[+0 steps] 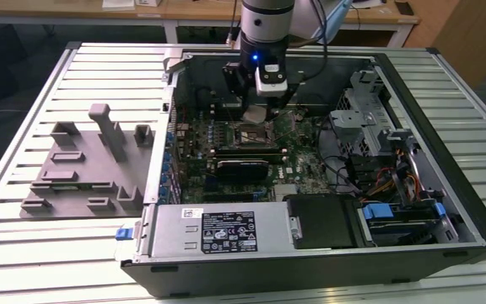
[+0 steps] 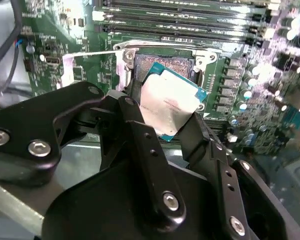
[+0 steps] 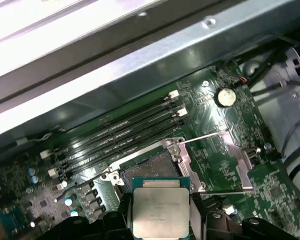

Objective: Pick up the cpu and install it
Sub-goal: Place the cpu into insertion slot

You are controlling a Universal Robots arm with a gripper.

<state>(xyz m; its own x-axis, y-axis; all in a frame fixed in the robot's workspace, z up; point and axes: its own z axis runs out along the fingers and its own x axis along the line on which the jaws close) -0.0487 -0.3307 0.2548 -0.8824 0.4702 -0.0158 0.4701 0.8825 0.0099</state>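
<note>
The cpu (image 2: 171, 99), a flat square chip with a silvery lid, is clamped by its edges between my black fingers (image 2: 140, 131). My gripper (image 1: 255, 115) hangs inside the open computer case, shut on the cpu (image 1: 254, 114), which is tilted just above the motherboard. The metal-framed socket (image 1: 250, 134) lies directly below and slightly toward the case's front. In the first wrist view the cpu (image 3: 160, 210) sits close to the open socket (image 3: 149, 171), whose metal load plate (image 3: 225, 162) is swung aside.
Memory slots (image 3: 125, 137) run beside the socket. A black heat sink (image 1: 241, 168) and the power supply (image 1: 218, 229) lie nearer the case front, drive cages and cables (image 1: 378, 158) on the exterior view's right. A grey plastic tray (image 1: 87, 171) rests on the slatted table.
</note>
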